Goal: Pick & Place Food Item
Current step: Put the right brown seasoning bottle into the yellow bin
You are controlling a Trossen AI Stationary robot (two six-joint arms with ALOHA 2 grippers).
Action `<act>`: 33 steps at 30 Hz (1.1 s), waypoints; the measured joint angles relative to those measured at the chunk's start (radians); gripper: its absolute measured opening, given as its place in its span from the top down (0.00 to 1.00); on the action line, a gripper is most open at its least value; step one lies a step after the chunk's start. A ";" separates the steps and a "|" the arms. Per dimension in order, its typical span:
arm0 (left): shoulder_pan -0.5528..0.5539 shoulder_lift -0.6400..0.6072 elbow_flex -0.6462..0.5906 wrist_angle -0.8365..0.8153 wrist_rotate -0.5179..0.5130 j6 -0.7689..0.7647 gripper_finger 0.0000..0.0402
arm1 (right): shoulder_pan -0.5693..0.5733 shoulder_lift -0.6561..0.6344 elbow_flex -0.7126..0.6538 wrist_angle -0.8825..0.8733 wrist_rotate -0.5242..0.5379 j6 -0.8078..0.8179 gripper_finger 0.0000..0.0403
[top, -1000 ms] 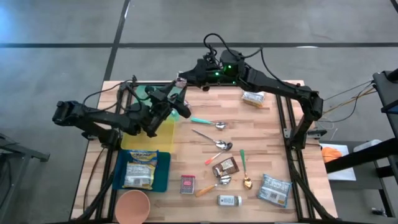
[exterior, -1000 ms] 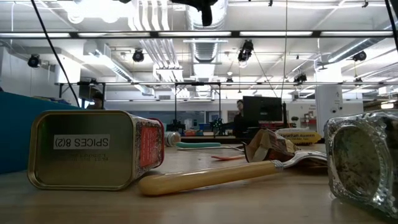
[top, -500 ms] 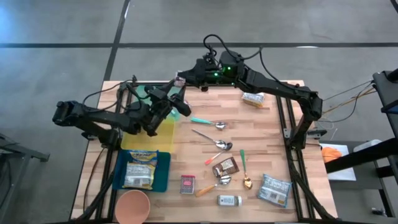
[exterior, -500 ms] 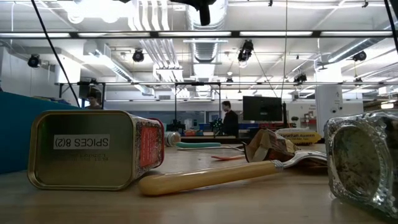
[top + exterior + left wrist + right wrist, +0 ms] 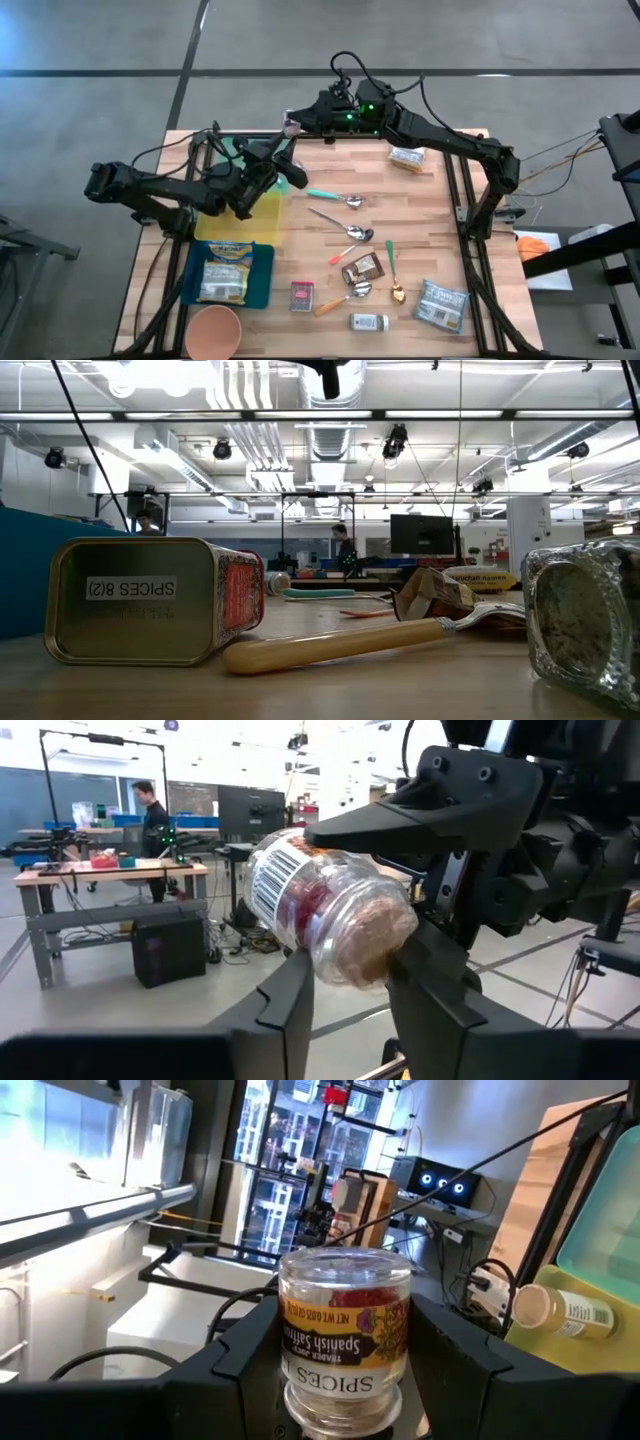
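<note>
Hand-over under way above the far edge of the surface (image 5: 430,215): right claw (image 5: 340,1410) grips the spice jar (image 5: 343,1330), left claw (image 5: 350,990) closes on its other end; next, probably, right lets go once left holds firm.

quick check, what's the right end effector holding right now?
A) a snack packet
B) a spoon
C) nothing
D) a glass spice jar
D: the right wrist view shows the right end effector closed around a glass spice jar with a saffron label, and the left wrist view shows that jar gripped by the other arm's fingers.
</note>
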 joint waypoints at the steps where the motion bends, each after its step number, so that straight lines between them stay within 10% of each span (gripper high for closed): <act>1: 0.000 0.000 0.000 -0.005 0.001 -0.001 0.71 | 0.000 0.000 0.000 -0.002 0.004 -0.001 0.57; 33: -0.059 -0.012 0.002 -0.080 0.034 -0.038 0.71 | -0.002 -0.012 -0.003 -0.013 -0.151 -0.263 0.57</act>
